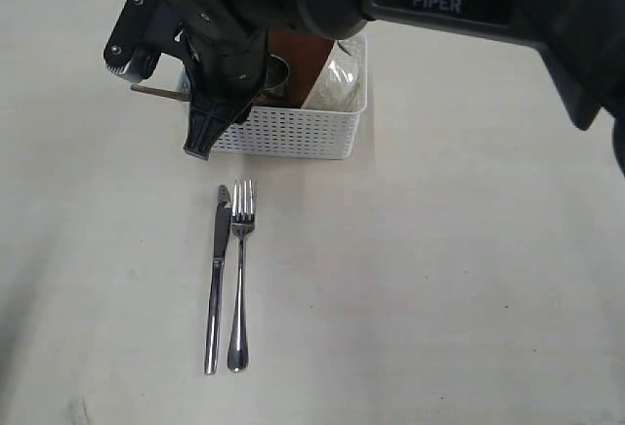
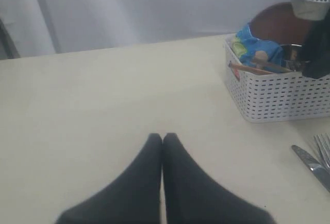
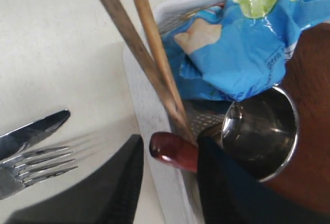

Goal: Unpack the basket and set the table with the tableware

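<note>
The right gripper [image 3: 169, 145], jaws spread, straddles the dark red spoon handle [image 3: 166, 153] at the near wall of the white perforated plastic basket [image 3: 144, 105], far centre. Closing may clamp that wall too, dragging the basket, or dislodge the wooden chopsticks [image 3: 149, 54].

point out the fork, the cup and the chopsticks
fork [image 1: 239, 278], exterior view, middle of its handle
cup [image 3: 265, 131], right wrist view, shiny inner wall
chopsticks [image 3: 151, 28], right wrist view, shaft of the lighter stick
</note>
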`<state>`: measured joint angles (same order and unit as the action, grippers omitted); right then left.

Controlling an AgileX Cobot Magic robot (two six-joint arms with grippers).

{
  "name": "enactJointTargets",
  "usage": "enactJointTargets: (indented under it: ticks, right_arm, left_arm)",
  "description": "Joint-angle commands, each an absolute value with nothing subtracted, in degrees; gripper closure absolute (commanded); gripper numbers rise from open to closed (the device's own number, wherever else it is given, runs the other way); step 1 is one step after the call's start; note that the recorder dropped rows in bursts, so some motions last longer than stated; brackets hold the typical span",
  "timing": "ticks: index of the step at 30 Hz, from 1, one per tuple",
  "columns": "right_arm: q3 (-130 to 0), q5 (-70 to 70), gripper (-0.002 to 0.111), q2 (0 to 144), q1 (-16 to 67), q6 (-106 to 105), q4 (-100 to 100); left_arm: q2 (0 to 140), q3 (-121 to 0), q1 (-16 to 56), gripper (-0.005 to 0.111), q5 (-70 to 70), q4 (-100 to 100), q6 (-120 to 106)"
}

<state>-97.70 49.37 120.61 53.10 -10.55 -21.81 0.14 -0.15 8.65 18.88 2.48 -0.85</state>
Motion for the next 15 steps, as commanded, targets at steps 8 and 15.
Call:
enactJointTargets:
  ticks: [8,15]
  right_arm:
    - [-97.91,49.58,0.109,120.86,52.90,-10.30,-22.78]
    - [-97.91,49.96,0.109,120.16,52.90,-10.30,-24.66]
  left_arm:
    - [0.00,0.00,8.54,0.106,18.32,2.55,-0.62]
    - [0.00,0.00,8.54,0.106,18.32,2.55,-0.62]
